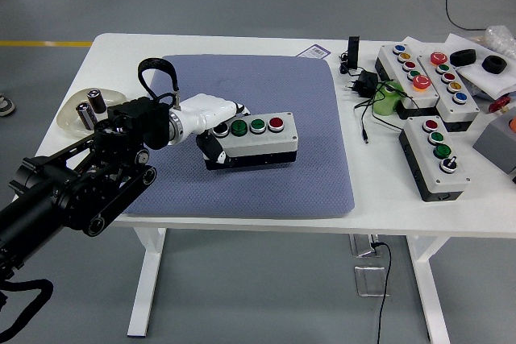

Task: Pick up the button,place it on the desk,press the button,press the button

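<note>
1. While our left hand (211, 114) reaches in over the blue-grey mat (314, 175), we see its white fingers (211, 136) wrapped around the left end of the button box (251, 141), gripping it.
2. From the hand, the box extends to the right, lying flat on the mat with its grey top facing up.
3. Nearest our fingers sits a dark button, partly hidden by them; beyond it, further to the right, come two green buttons (239, 127) and then a red button (276, 124) at the far end.
4. Behind the hand, our black left arm (81, 183) runs down toward the lower left corner, with a black strap loop (153, 74) standing above the wrist.
5. Left of the hand, past the mat's edge, a shallow dish (72, 118) holds small metal-capped items.
6. Far to the right of the hand, off the mat, several other button boxes (435, 155) lie on the white table (387, 215), together with a black plug and cable (363, 86).
</note>
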You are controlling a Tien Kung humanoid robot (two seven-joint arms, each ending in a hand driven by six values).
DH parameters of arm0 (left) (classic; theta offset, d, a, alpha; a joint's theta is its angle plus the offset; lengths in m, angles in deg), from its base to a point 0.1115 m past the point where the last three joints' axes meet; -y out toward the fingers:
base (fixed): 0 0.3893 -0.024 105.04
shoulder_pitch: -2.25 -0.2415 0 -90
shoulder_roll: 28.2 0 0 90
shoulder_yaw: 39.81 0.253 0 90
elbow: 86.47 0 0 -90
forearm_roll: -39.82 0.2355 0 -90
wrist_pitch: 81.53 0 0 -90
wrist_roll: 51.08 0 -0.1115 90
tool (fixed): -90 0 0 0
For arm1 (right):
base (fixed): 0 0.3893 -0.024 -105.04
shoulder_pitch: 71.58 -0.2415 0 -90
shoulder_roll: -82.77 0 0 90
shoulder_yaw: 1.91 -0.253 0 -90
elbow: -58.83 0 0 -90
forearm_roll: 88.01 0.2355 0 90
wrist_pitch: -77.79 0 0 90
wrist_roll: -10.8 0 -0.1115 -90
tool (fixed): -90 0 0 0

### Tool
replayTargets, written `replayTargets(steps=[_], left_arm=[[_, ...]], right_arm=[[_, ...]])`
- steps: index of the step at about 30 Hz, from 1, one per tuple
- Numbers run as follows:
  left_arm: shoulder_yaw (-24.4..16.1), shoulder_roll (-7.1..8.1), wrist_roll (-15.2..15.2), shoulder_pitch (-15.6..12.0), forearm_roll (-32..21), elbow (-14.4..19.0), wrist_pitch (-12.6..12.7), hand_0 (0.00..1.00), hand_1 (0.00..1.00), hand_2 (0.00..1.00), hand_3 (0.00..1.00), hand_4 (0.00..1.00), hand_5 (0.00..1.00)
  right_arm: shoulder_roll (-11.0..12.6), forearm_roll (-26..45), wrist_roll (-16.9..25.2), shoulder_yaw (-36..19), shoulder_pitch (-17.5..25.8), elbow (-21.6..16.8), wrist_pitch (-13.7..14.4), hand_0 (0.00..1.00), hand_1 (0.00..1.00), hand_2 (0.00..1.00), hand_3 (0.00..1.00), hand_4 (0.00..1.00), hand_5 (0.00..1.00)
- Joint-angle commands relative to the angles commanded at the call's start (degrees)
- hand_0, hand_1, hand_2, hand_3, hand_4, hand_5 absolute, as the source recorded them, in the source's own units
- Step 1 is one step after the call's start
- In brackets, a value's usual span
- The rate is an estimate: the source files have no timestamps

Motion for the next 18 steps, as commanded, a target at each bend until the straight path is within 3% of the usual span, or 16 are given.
replayTargets(steps=[8,18], left_arm=[[3.7,1.36,2.9,1.5,1.0,-0.5,2.3,0.201,0.182,0.177,0.237,0.425,0.002],[4.7,1.74,3.4,2.2,0.7,-1.2,1.5,0.213,0.214,0.2,0.25,0.425,0.002]], right_arm=[[0.0,-0.1,-0.1,0.0,0.0,0.0,0.0,0.651,0.568,0.603,0.644,0.264,0.271],[0.0,-0.2,-0.1,0.0,-0.1,0.0,0.0,0.651,0.568,0.603,0.644,0.264,0.271]])
